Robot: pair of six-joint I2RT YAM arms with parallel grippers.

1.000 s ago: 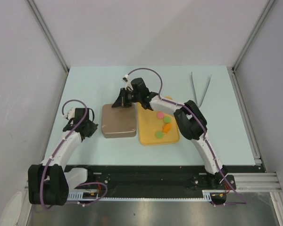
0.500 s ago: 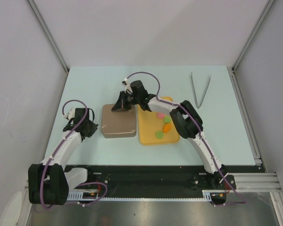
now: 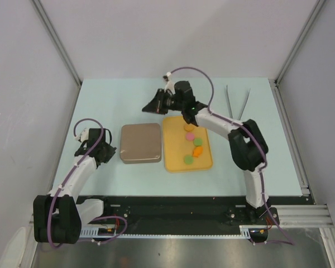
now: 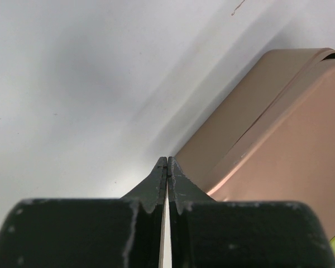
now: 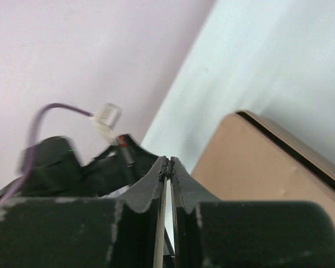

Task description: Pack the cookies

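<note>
Right gripper (image 3: pixel 156 104) has backed off the brown tin (image 3: pixel 140 143) toward the far bench (image 3: pixel 109 100), jaws all but pressed together, empty. Left gripper (image 3: pixel 103 152) sits beside the tin, jaws pressed together. Five cookies (image 3: pixel 188 135) lie on the orange tray (image 3: pixel 176 152). Tin looks lidded, contents unseen, so packing is likely unfinished.

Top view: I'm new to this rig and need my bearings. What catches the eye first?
Bright cookies on a yellow tray at the middle of the table, beside a closed brown tin on its left. The right gripper hangs shut beyond the tin; metal tongs lie far right.
</note>
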